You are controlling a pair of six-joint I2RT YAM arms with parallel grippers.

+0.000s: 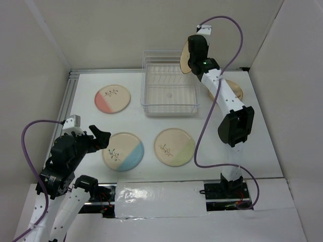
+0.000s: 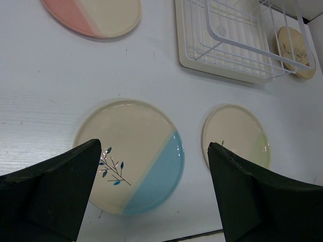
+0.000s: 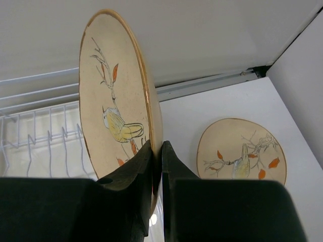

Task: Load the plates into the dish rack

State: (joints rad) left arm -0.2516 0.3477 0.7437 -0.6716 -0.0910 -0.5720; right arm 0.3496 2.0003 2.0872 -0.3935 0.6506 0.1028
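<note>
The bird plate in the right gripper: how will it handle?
Probably rigid and breakable; the bird plate looks glazed ceramic. The right gripper pinches only its lower rim while it stands upright, so it could pivot or slip.

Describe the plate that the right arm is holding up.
The held plate is round, cream, ceramic-looking, with a tan rim and a painted yellow bird on a twig with orange leaves. It stands on edge, raised near the dish rack at its far right corner, lower rim pinched by the right end effector.
</note>
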